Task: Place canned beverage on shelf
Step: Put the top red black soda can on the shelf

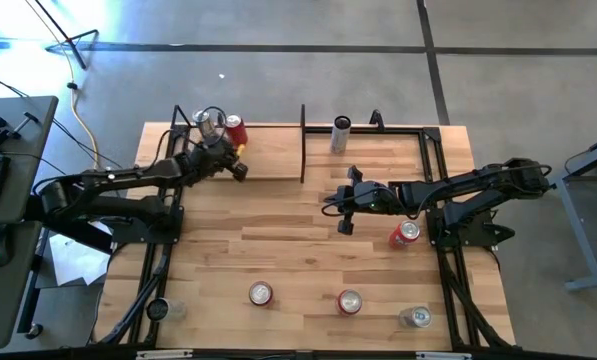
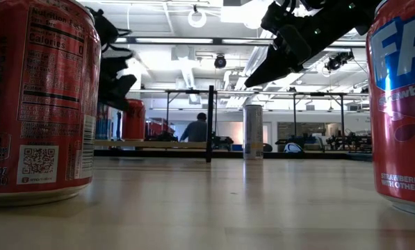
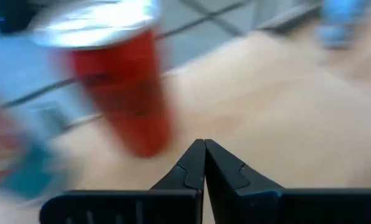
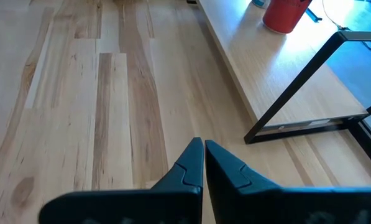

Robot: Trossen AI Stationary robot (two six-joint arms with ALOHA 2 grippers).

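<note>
A: Right, from above first: where is the red can?
B: The red can point(image 1: 236, 131) stands upright on the shelf point(image 1: 268, 150), near its middle, with a silver can point(image 1: 211, 122) just beside it. The left claw point(image 1: 240, 171) sits over the shelf board just in front of the red can, apart from it. The right claw point(image 1: 344, 226) hangs over the table point(image 1: 278, 240) in the middle, near another red can point(image 1: 405, 234).

A: And from table height?
B: That red can point(image 2: 132, 119) shows upright on the shelf point(image 2: 151, 144), its long axis vertical, top rim up.

A: The left wrist?
B: Its fingers point(image 3: 197, 165) are pressed together with nothing between them; the can point(image 3: 120, 87) stands ahead, blurred.

A: The right wrist?
B: Fingers point(image 4: 197, 165) clenched on nothing, above bare table, the shelf point(image 4: 278, 68) farther off.

A: How should the step go?
B: I'd judge the can placed, so the left arm should back straight away from it and lift, without sweeping sideways into either can
</note>
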